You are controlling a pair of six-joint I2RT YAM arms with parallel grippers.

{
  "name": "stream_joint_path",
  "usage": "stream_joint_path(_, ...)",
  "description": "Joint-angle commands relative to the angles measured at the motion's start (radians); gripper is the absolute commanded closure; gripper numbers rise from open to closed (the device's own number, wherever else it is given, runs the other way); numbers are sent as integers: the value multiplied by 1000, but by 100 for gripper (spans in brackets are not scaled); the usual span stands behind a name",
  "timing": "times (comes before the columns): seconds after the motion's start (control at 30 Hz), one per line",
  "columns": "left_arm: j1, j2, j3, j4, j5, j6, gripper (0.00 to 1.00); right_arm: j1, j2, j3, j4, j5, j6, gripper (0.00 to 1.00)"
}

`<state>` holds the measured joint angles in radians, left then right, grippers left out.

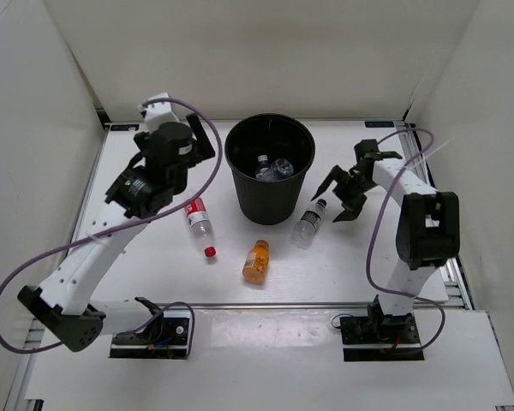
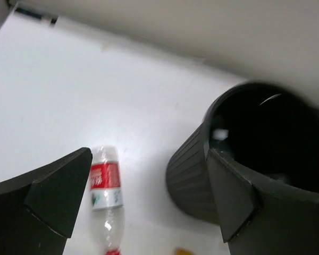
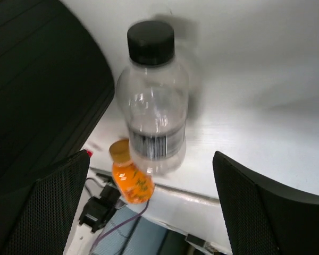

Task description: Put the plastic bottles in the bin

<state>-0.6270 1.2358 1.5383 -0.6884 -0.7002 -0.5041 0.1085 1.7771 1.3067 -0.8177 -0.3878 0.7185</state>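
The black bin (image 1: 270, 202) stands mid-table with two clear bottles (image 1: 272, 167) inside. On the table lie a red-labelled bottle (image 1: 200, 224), a short orange bottle (image 1: 256, 261) and a clear dark-capped bottle (image 1: 308, 223). My left gripper (image 1: 199, 147) hangs open and empty, high up left of the bin. Its wrist view shows the red-labelled bottle (image 2: 106, 186) below the gripper (image 2: 149, 196) and the bin (image 2: 189, 175) at right. My right gripper (image 1: 341, 195) is open just right of the clear bottle (image 3: 154, 106), which lies ahead of the gripper (image 3: 151, 207), untouched. The orange bottle (image 3: 130, 180) lies beyond it.
White enclosure walls ring the table on three sides. The bin wall (image 3: 37, 79) fills the left of the right wrist view. Purple cables loop beside both arms. The arm bases and their mounts sit along the near table edge.
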Motion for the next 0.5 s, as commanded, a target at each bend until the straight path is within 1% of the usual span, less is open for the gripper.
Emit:
stream_joint_path(0.0, 15, 45, -56, -144, -21, -94, 0, 65, 66, 69, 68, 29, -10, 0)
stream_joint_path(0.03, 15, 54, -56, -190, -21, -105, 0, 65, 108, 69, 68, 29, -10, 0)
stream_joint_path(0.1, 24, 63, -56, -218, -21, -114, 0, 91, 143, 80, 96, 41, -21, 0)
stream_joint_path(0.17, 33, 63, -56, -243, -21, -126, 0, 91, 208, 80, 97, 32, -21, 1)
stream_joint_path(0.2, 42, 63, -66, -252, -21, -135, 0, 91, 231, 94, 97, 32, -21, 12)
stream_joint_path(0.23, 55, 63, -81, -264, -9, -149, 0, 91, 258, 94, 97, 21, -21, 20)
stream_joint_path(0.27, 55, 63, -92, -264, 2, -163, 0, 82, 258, 94, 97, 21, -21, 29)
stream_joint_path(0.3, 82, 63, -104, -275, 2, -184, 0, 82, 245, 83, 97, 21, -33, 39)
stream_joint_path(0.37, 108, 51, -153, -275, 30, -209, 0, 57, 211, 51, 97, 36, -45, 45)
stream_joint_path(0.4, 140, 41, -176, -275, 30, -230, 0, 57, 190, 51, 86, 36, -60, 49)
stream_joint_path(0.47, 180, 30, -245, -266, 71, -241, 0, 34, 96, 39, 49, 46, -71, 53)
